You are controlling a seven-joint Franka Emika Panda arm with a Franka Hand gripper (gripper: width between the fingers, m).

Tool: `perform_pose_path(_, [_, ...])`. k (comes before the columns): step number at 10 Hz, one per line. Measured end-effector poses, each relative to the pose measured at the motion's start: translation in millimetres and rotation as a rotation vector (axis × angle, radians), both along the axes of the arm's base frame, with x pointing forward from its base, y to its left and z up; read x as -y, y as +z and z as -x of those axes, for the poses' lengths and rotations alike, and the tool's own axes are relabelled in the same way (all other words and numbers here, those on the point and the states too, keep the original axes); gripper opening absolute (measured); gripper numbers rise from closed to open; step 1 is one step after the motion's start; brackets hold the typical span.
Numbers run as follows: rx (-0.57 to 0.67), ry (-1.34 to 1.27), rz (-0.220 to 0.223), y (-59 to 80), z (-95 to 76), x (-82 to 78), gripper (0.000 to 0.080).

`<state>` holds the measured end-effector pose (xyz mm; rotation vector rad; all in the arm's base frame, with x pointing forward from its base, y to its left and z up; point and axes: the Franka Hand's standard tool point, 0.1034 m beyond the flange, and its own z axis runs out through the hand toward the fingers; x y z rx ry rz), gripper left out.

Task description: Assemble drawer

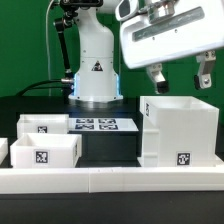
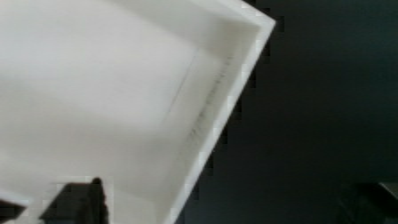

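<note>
The large white box-like housing (image 1: 180,130) stands at the exterior view's right, open at the top, with a tag low on its front. Two small open-top trays sit at the left, the nearer (image 1: 45,152) with a tag on its front and the farther (image 1: 42,125) behind it. My gripper (image 1: 180,82) hangs just above the housing's top, its fingers (image 1: 155,76) wide apart and empty. In the wrist view the housing (image 2: 107,90) fills most of the picture with its edge running diagonally. The gripper (image 2: 231,205) straddles that edge, with one dark fingertip (image 2: 80,200) over the white surface.
The marker board (image 1: 97,125) lies flat in front of the robot base (image 1: 97,80). A white rim (image 1: 110,180) runs along the table's front edge. Another white piece (image 1: 3,150) shows at the far left edge. The table (image 2: 320,120) is black.
</note>
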<state>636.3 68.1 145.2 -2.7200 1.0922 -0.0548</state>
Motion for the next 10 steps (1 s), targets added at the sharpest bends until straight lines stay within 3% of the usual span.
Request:
perform_pose_path(2, [0.041, 0.246, 0.033, -2.4, 1.4, 19.2, 0.0649])
perform_pose_path(3, [0.076, 0.249, 0.044, -8.6, 1.5, 28.0, 0.0649])
perform_pose_path(6, [0.105, 0.450, 0.074, -10.3, 3.2, 30.6, 0.0649])
perform_pose_path(7, [0.108, 0.552, 0.091, -10.6, 7.2, 39.5, 0.0649])
perform_pose_path(10, [0.098, 0.634, 0.128, -16.3, 34.0, 91.6, 0.0649])
